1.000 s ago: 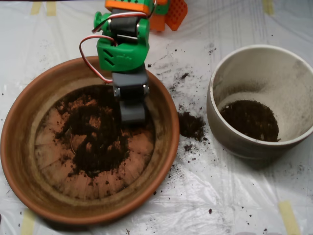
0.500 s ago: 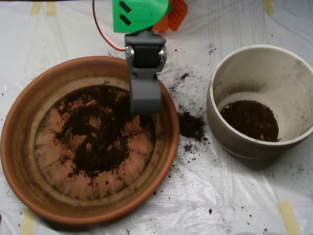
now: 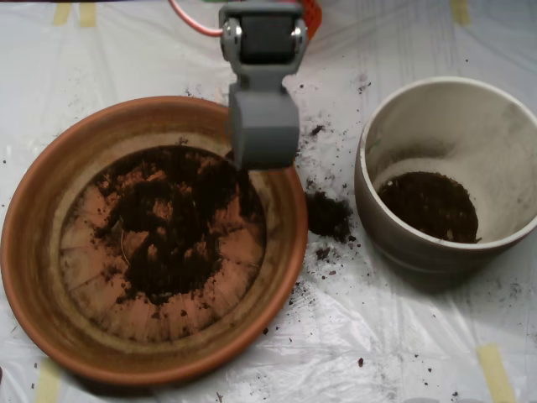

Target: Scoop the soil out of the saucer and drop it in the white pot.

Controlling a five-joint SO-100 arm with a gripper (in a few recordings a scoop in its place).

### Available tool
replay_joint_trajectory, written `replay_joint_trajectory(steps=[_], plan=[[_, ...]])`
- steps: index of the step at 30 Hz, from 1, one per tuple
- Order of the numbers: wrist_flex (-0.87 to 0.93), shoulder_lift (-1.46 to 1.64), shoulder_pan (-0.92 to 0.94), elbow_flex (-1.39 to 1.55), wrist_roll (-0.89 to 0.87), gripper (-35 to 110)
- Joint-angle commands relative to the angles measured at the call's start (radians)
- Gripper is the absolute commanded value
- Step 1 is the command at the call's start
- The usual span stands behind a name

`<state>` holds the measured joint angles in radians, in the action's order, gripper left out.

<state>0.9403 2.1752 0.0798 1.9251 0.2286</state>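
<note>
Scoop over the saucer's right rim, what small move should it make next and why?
Probably swing right toward the white pot. The scoop hangs over the saucer's upper right rim, the pot sits to its right, and spilled soil between them suggests carrying it fully over the pot before releasing.

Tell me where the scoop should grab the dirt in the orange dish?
Best bet: the thick dark heap of soil in the middle of the saucer, coming straight down from above. It lies loose and flat there, while the edges are thin and the rim blocks sideways scooping.

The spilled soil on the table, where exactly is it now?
In the overhead view the spilled soil lies on the plastic sheet, in the gap between the saucer on the left and the white pot on the right.
</note>
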Motion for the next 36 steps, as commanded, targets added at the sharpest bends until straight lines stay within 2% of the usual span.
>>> replay_joint_trajectory(steps=[1, 16, 20, 22, 24, 28, 36], plan=[[0.061, 0.006, -0.049, -0.219, 0.009, -1], [0.293, -0.368, -0.509, -0.672, 0.025, 0], [0.359, -0.451, -0.568, -0.742, 0.023, 0], [0.377, -0.463, -0.561, -0.756, -0.003, 8], [0.393, -0.466, -0.552, -0.755, -0.005, 26], [0.405, -0.463, -0.540, -0.733, -0.014, 40], [0.397, -0.413, -0.526, -0.684, -0.017, 41]])
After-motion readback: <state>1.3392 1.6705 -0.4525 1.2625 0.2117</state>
